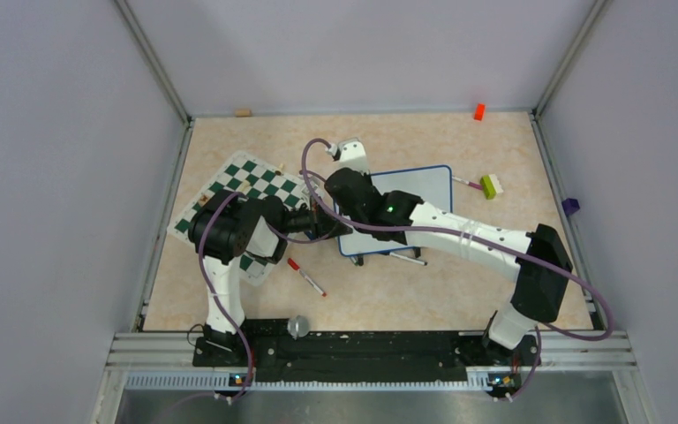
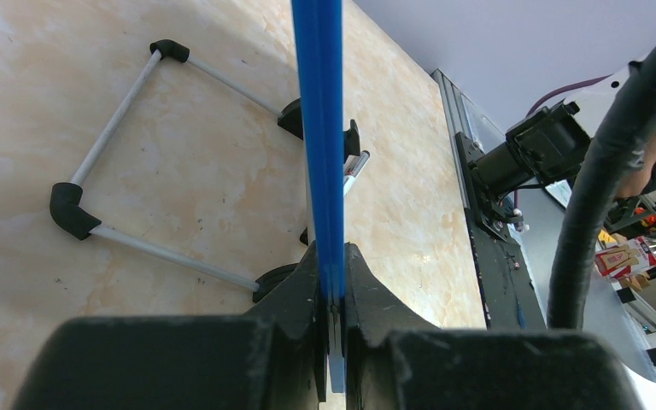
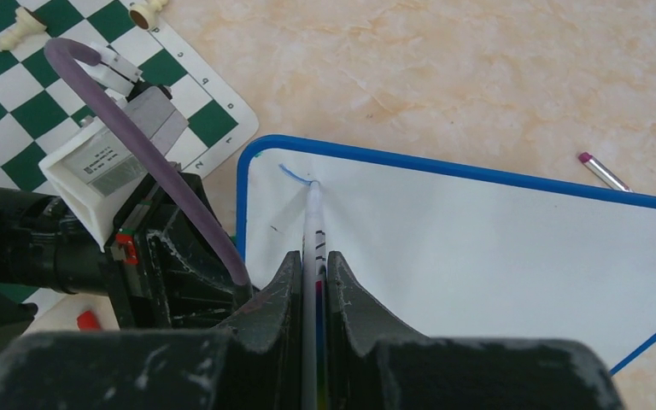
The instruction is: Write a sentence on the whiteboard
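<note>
Your left claw (image 2: 331, 260) clamps the whiteboard's (image 3: 478, 248) left edge; your right claw (image 3: 312, 263) grips a marker (image 3: 314, 218), tip on a blue stroke (image 3: 293, 174) near its far-left corner.

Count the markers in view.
4: held marker in the right end effector; red-capped marker beside the chess mat; pink-tipped marker by the green block; white marker by the whiteboard's near edge. Others may be hidden.

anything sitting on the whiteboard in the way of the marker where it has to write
Nothing visible does. The right gripper holds the marker with its tip on the whiteboard by a short blue stroke near the corner, and nothing lies on the white surface beyond. The left gripper clamps the board's edge, off the writing area.
</note>
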Robot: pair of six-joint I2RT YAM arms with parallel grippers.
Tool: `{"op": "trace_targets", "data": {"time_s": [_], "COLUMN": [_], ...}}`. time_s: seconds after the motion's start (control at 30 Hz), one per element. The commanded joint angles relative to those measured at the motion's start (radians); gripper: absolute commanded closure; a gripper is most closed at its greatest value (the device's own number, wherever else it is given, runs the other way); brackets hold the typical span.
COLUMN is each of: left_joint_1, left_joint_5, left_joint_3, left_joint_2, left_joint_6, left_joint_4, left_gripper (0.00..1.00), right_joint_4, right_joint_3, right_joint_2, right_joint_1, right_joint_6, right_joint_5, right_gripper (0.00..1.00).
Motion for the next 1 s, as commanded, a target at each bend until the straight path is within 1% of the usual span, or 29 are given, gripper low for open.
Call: {"op": "trace_targets", "data": {"time_s": [0.0, 0.17, 0.37, 0.53, 0.97], "left_joint_1": [-0.005, -0.005, -0.005, -0.005, -0.005], "left_joint_5": [0.047, 0.047, 0.048, 0.049, 0.050], "left_joint_3": [0.007, 0.006, 0.007, 0.007, 0.006], "left_joint_2": [0.008, 0.009, 0.010, 0.009, 0.007], "left_joint_6": [0.073, 0.075, 0.077, 0.078, 0.078], "left_joint_4": [0.100, 0.100, 0.100, 0.100, 0.100], "left_gripper": [1.00, 1.00, 1.00, 1.00, 1.00], "right_joint_4": [-0.050, -0.055, -0.013, 0.008, 0.007], "right_joint_3": [0.039, 0.035, 0.033, 0.043, 0.060], "right_joint_2": [0.008, 0.000, 0.001, 0.007, 0.006], "right_joint_1": [0.004, 0.004, 0.005, 0.005, 0.004], "right_joint_6": [0.021, 0.024, -0.008, -0.022, -0.028], "right_joint_5": [0.082, 0.090, 0.009, -0.024, -0.010], "right_gripper": [1.00, 1.00, 1.00, 1.00, 1.00]}}
